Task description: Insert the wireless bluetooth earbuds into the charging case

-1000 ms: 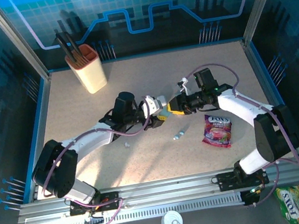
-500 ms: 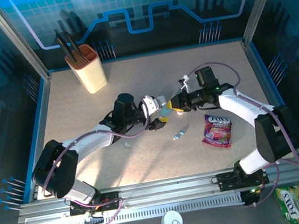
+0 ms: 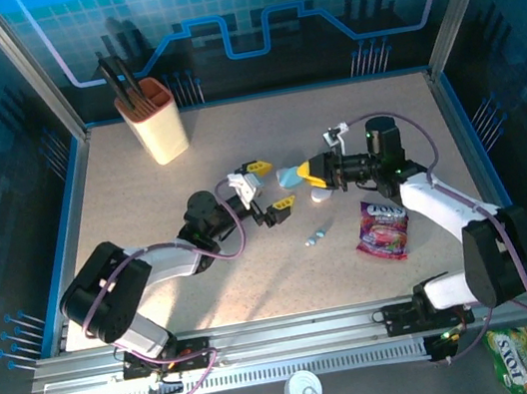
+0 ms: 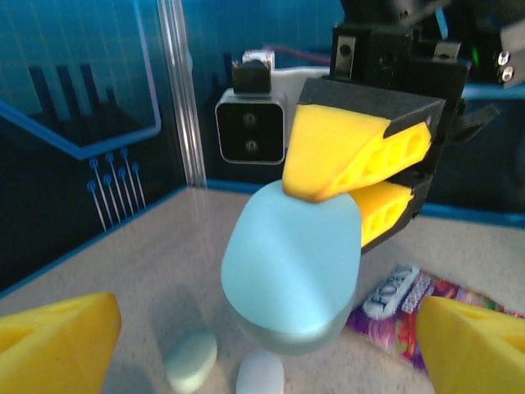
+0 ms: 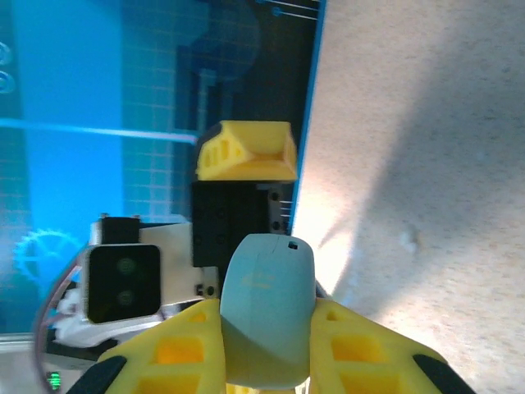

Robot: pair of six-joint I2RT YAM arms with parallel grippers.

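At table centre, seen from above, the right gripper (image 3: 306, 174) clamps the blue case (image 4: 291, 271); its wrist view shows fingers flanking it. Left gripper (image 3: 270, 188) gapes wide. Earbuds (image 3: 316, 237) lie at six o'clock.

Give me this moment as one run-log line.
left jaws: open, facing case | right jaws: shut on case, held off table | earbuds: on table, not inserted
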